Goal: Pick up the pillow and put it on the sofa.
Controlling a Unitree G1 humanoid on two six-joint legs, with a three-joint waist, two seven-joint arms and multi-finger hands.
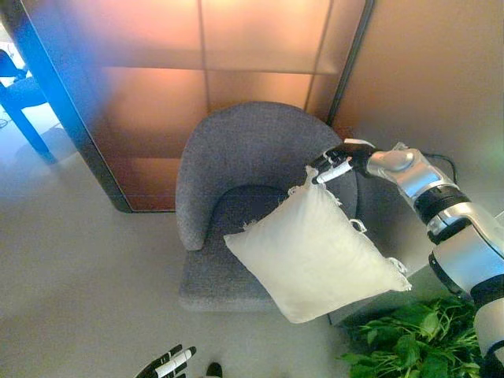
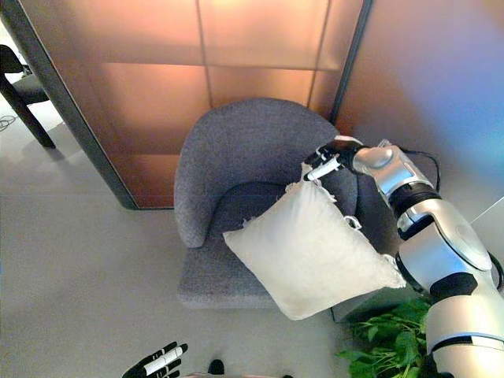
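A cream-white square pillow [image 1: 315, 256] hangs by its top corner over the seat of a grey round-backed armchair [image 1: 236, 157]. My right hand [image 1: 337, 164] is opening at that top corner, just in front of the chair's right backrest edge. The pillow's lower corner reaches out past the seat's front right edge. My left hand [image 1: 167, 363] shows at the bottom edge, low over the floor, fingers relaxed and empty. The same scene shows in the right eye view, with the pillow [image 2: 309, 252] and right hand [image 2: 327, 161].
A copper-toned panelled wall [image 1: 205, 71] with dark frames stands behind the chair. A green leafy plant [image 1: 417, 342] sits at the bottom right. A dark chair [image 2: 20, 90] stands at the far left. Grey floor [image 1: 79, 283] lies in front.
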